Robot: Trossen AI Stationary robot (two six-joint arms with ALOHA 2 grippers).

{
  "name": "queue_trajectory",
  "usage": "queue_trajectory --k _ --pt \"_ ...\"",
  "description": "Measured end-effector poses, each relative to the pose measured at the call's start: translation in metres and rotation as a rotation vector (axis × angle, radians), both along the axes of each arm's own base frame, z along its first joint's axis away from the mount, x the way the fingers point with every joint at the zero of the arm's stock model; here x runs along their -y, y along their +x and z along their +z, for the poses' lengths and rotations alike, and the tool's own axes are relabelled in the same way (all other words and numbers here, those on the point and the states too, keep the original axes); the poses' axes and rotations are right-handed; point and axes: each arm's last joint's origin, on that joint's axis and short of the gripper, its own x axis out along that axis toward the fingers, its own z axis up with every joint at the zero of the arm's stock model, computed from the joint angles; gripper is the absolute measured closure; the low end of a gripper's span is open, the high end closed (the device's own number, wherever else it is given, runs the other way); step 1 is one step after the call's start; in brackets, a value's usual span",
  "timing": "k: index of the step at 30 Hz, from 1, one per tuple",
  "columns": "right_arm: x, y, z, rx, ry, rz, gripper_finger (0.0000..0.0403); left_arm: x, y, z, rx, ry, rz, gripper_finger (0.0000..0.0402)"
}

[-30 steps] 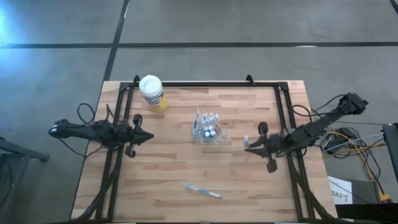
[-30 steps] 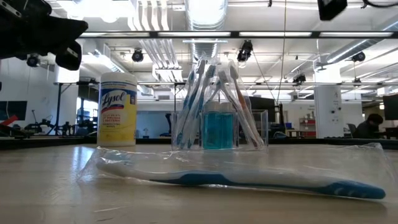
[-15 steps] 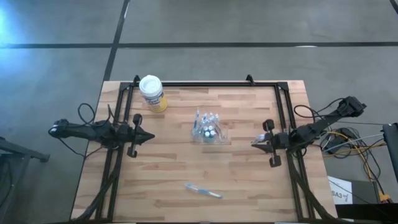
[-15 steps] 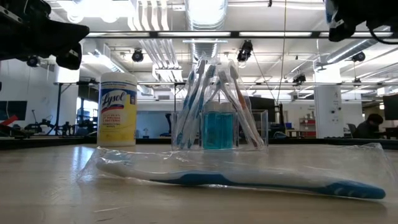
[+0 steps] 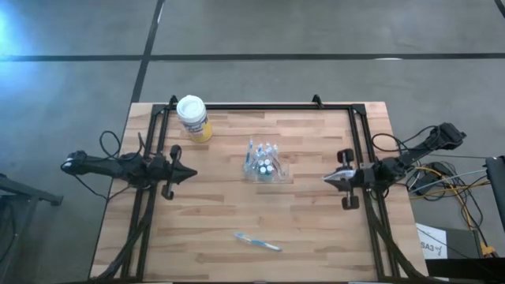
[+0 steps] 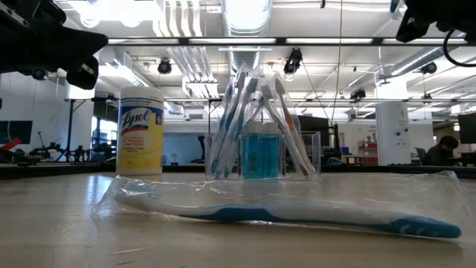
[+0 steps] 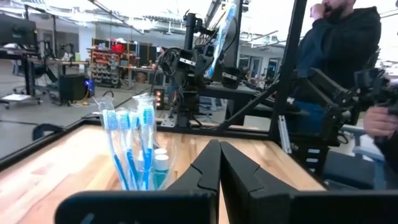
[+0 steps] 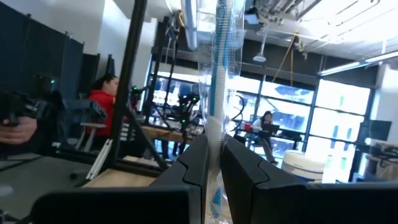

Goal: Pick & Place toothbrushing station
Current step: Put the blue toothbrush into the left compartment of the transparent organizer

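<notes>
The toothbrushing station (image 5: 264, 166) is a clear holder of several blue-and-white toothbrushes standing on the table's middle (image 6: 256, 134) (image 7: 137, 146). A second toothbrush in a clear pouch (image 5: 258, 241) lies flat near the front edge (image 6: 290, 212). My left gripper (image 5: 192, 174) hovers shut and level to the left of the station (image 7: 219, 163), holding nothing. My right gripper (image 5: 327, 181) hovers near the table's right side, shut on a pouched blue-and-white toothbrush (image 8: 219, 81), also seen from the left wrist view (image 7: 225, 28). My right gripper pinches the pouched toothbrush between its two fingers (image 8: 196, 165), on a low stretch of it (image 8: 214, 134). The fingers lie across the brush. The brush stands up past the fingers, lifted clear of the table. Which end is held, I cannot tell.
A yellow canister with a white lid (image 5: 193, 118) stands at the far left of the table (image 6: 140, 130). A black frame (image 5: 260, 105) runs along the table's far edge and both sides. People (image 7: 339, 56) (image 8: 106, 93) are beyond the table.
My right gripper has drawn back toward the table's right edge, tipping its fingers upward and rolling, with the pouched toothbrush still in its hold. The station and the toothbrush on the table have stayed put.
</notes>
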Motion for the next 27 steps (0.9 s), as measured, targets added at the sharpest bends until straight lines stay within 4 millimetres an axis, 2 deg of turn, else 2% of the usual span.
queue_trajectory --k 8,13,18,23,27 --pt "0.001 0.002 -0.001 -0.032 0.018 -0.005 0.0374 -0.003 0.000 0.002 0.007 0.002 0.089 0.0394" --pt "0.001 0.003 -0.002 -0.032 0.024 0.002 0.0374 -0.005 -0.002 0.014 0.067 0.022 0.183 0.0394" --pt "-0.001 0.006 0.002 -0.045 0.041 0.011 0.0374 -0.005 0.002 0.022 0.068 0.057 0.188 0.0394" --pt "-0.009 0.022 0.017 -0.104 0.013 0.004 0.0374 -0.003 0.013 0.031 0.014 0.078 0.182 0.0388" --pt "-0.018 0.043 0.029 -0.110 -0.017 -0.012 0.0374 -0.001 0.024 0.049 0.044 0.110 0.188 0.0358"
